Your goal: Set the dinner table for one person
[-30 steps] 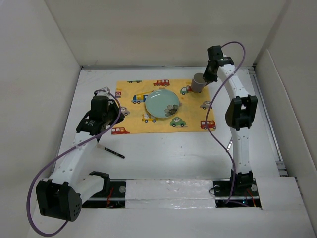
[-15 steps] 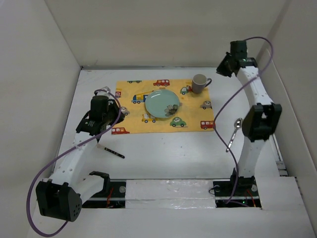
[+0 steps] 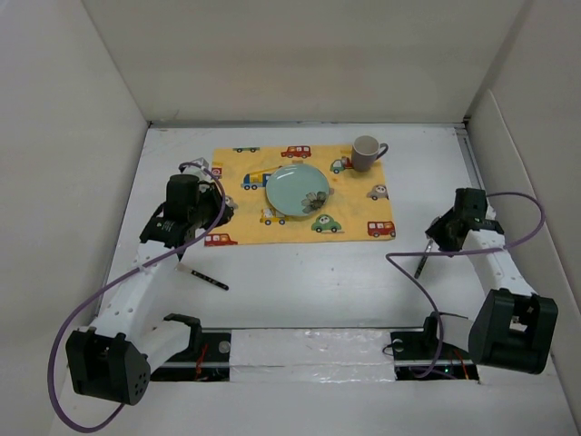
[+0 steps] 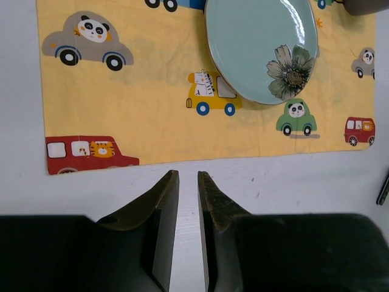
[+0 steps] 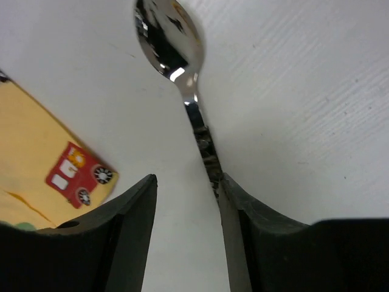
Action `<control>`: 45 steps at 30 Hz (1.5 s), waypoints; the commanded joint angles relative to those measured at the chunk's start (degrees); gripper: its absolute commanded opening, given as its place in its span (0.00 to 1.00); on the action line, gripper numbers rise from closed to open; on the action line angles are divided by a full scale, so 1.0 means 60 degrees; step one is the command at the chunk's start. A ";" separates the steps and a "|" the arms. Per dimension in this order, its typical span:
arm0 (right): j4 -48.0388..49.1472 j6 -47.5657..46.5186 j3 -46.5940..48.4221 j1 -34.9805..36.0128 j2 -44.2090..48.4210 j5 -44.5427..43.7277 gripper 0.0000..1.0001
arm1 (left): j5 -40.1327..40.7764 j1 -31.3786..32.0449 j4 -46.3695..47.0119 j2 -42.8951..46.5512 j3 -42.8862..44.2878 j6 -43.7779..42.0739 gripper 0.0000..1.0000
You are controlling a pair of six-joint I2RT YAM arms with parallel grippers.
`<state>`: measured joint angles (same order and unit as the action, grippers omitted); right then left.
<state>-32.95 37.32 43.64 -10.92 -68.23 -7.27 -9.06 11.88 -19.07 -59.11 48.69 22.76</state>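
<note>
My right gripper (image 5: 186, 179) is spread open and low over the dinner table (image 3: 309, 272). A metal spoon (image 5: 170, 42) lies flat on the white top, with its handle running into the gap and close against the right finger. Its bowl points away from me, just off the near right corner of the yellow car-print placemat (image 4: 152, 109).

My left gripper (image 4: 188, 176) has its fingers drawn almost together and grips nothing, hanging over bare table just at the mat's near edge. A pale green flowered plate (image 4: 255, 42) sits on the mat. A grey mug (image 3: 365, 153) stands upright at its far right corner.
</note>
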 commanded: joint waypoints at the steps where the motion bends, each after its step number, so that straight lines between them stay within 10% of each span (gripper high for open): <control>1: 0.0101 -0.0098 -0.0138 -0.0085 0.0035 -0.0020 0.51 | -0.0452 -0.0017 0.0263 0.0009 0.0236 -0.0307 0.16; 13: 0.0072 -0.0141 0.0608 -0.0260 -0.3247 0.0787 0.35 | -0.0702 -0.0017 0.0600 0.0433 -0.0087 -0.0293 0.16; 15: 0.0042 0.0049 0.0680 -0.0260 -0.3322 0.0509 0.00 | -0.0731 -0.0017 0.0673 0.0535 -0.0175 -0.0191 0.16; 25: -0.0339 -0.1679 0.4827 0.2654 -0.1358 0.1109 0.00 | -0.0306 -0.0017 0.0439 0.0477 -0.0175 0.0337 0.17; 31: -0.1306 -0.2645 0.7271 0.4557 -0.4091 0.1843 0.00 | 0.0308 -0.0017 0.0205 0.0082 0.0249 0.1697 0.00; 42: -0.0734 -0.2909 0.9570 0.4866 -0.7846 0.2164 0.00 | 0.1083 -0.0442 -0.0541 0.0491 -0.0277 0.3163 0.00; 45: -0.0734 -0.2983 0.9880 0.4954 -0.8506 0.2017 0.00 | 0.1406 -0.0442 -0.1402 0.0652 -0.0409 0.3617 0.30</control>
<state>-39.07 20.91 97.47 18.33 -120.18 5.04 -3.77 9.28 -22.11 -57.34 47.24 40.49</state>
